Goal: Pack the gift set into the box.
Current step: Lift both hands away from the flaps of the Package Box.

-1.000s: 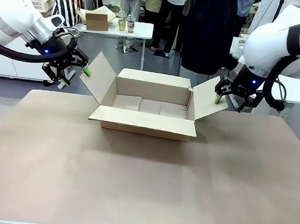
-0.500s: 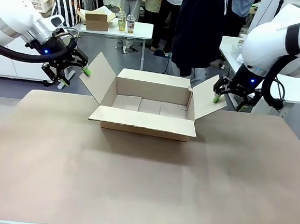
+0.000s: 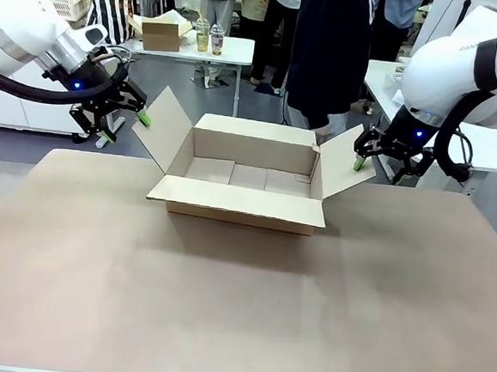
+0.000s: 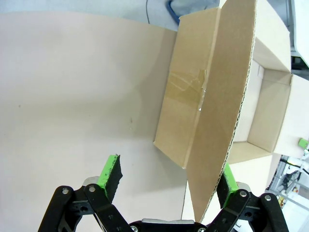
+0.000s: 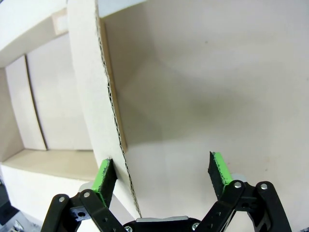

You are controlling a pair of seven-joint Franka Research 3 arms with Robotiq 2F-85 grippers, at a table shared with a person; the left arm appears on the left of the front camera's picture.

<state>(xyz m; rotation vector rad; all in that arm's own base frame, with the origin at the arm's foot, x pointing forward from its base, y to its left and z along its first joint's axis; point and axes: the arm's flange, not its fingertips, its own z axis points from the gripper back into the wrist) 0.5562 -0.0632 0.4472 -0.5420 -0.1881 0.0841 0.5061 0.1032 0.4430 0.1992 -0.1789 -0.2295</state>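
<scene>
Box (image 3: 238, 206) flap edges inside left gripper (image 4: 168, 177), right gripper (image 5: 161, 173).

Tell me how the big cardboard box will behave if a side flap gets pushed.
The box looks empty and shallow, so it is probably light and may slide rather than resist. Its side flap is thin corrugated board hinged on a crease, so it will likely swing or bend first. The open left pincer straddles its edge.

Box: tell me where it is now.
Front view: the box sits open on the table, far middle, between the left gripper and the right gripper, which straddle its side flaps.
</scene>
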